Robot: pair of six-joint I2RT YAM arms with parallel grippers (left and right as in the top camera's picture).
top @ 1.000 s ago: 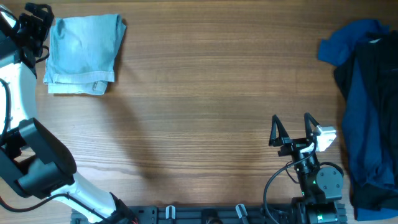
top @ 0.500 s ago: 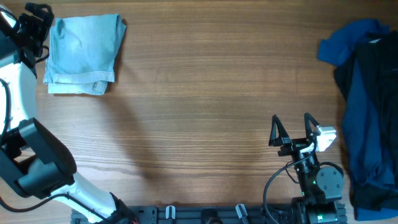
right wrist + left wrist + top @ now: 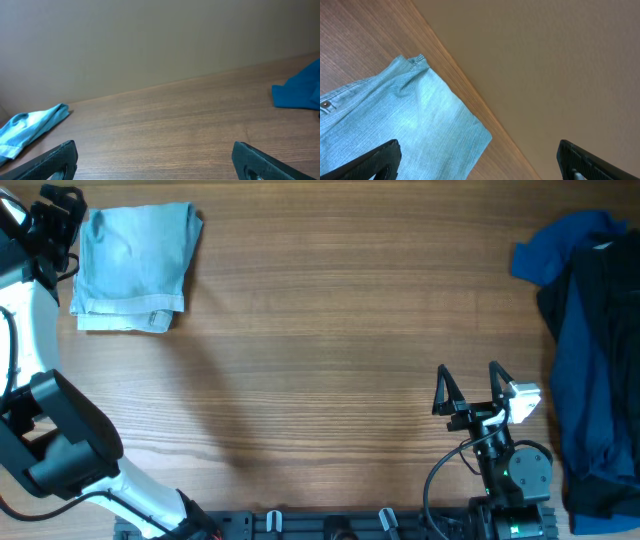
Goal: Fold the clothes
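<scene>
Jeans [image 3: 133, 268] are sitting folded up into a neat light blue bundle at the far left corner of the table [image 3: 330, 330], hemmed edge toward the near side. The left gripper [image 3: 58, 220] is right beside them, just off their left edge, not touching, with its fingers spread wide and nothing in them. From the left wrist view the denim fills the lower left, a small rivet visible, with the table edge running just past its corner.

The right gripper [image 3: 468, 385] is well apart from the jeans, over at the near right side of the table, fingers wide apart too and empty. Past it, along the right edge, a dark blue garment [image 3: 580, 360] is heaped with a black garment [image 3: 605, 290] lying on it.
</scene>
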